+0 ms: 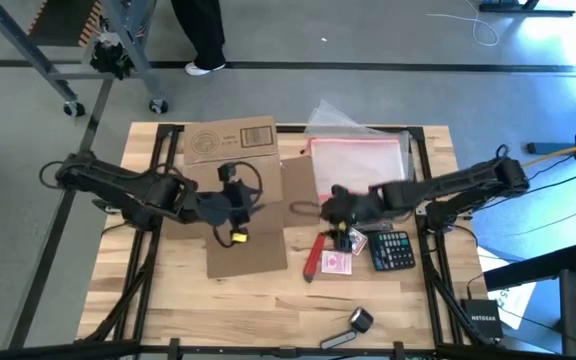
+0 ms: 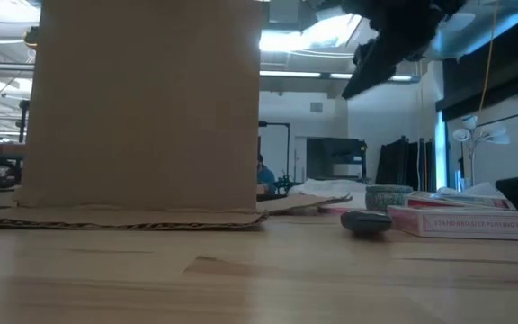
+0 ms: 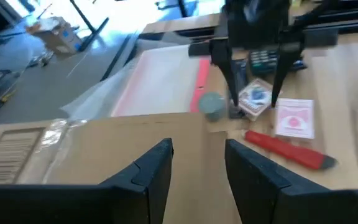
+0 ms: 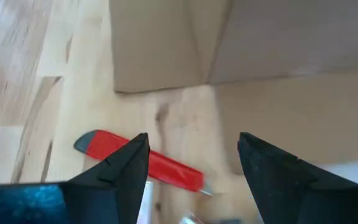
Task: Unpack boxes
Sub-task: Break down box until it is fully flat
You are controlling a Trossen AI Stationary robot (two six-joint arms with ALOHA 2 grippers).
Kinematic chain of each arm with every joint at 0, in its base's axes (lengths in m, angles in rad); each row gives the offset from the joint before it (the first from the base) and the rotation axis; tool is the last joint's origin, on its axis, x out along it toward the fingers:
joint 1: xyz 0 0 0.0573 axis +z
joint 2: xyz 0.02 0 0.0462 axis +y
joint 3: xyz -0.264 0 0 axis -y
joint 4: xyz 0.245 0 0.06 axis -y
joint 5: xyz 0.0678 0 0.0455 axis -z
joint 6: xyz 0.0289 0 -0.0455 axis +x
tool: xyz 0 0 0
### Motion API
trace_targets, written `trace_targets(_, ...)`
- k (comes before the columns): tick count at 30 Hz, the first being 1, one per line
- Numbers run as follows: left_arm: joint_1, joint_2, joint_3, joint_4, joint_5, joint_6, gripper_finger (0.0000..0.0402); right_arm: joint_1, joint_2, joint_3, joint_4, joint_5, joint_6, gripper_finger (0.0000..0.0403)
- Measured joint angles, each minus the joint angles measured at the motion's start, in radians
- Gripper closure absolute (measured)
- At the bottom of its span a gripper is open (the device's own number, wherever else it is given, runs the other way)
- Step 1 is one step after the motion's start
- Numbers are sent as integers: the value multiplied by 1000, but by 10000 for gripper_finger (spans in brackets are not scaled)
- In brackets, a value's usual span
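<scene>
R gripper (image 4: 191, 168): jaws apart, nothing between them, hanging above the table w/ the red box cutter (image 4: 145, 163) right below and the box's flap beyond. L gripper (image 3: 197, 171): jaws also apart w/ a gap, holding nothing, hovering over the cardboard box (image 1: 236, 190).

Outward from there: the box sits mid-table, left of centre, flaps splayed flat, label (image 1: 258, 136) on the far flap. In the low view it stands as a tall brown wall (image 2: 147, 103) on its spread flaps. Beside the R gripper: playing-card pack (image 1: 335, 262), calculator (image 1: 391, 249), a small grey-green round thing (image 3: 212, 106). Clear pouch w/ pink-red edge (image 1: 358, 160) lies behind them at the far side, just beside the box. A dark tool (image 1: 350, 328) sits near the front edge, well apart.

Risks, as I judge them: items crowd under the R gripper, so a descent could nudge the cutter or cards and shove them off position. Open flaps may snag the L fingers if that arm reaches into the box. Can't tell what's left inside — interior hidden by the arm.
</scene>
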Motion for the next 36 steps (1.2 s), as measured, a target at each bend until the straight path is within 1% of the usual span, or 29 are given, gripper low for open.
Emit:
trace_targets(2,-18,-5,0,3,39,-3,261,40,25,-35,61,24,64,169)
trace_targets(4,-38,-6,1,4,109,-20,261,75,55,-51,106,44,135,175)
trace_targets(6,-61,4,-7,10,185,-46,261,108,92,-54,103,69,187,181)
trace_targets(8,-96,18,-14,-4,222,-84,261,139,135,-54,105,77,220,186)
trace_targets(15,-215,78,-58,16,229,-235,261,199,238,-54,141,80,287,200)
trace_targets(19,-245,109,-91,15,227,-317,261,205,261,-54,123,122,345,205)
trace_targets(22,-252,137,-126,35,227,-366,261,202,266,-54,125,162,386,205)
trace_targets(27,-252,189,-193,129,229,-401,261,202,291,-54,137,230,431,206)
trace_targets(29,-245,216,-216,161,222,-419,261,202,309,-54,158,229,459,206)
trace_targets(32,-230,265,-248,255,215,-444,261,203,332,-54,149,207,507,206)
trace_targets(34,-220,307,-259,309,215,-434,261,214,335,-54,143,169,517,206)
trace_targets(36,-204,356,-259,371,216,-401,261,225,335,-54,126,173,508,206)
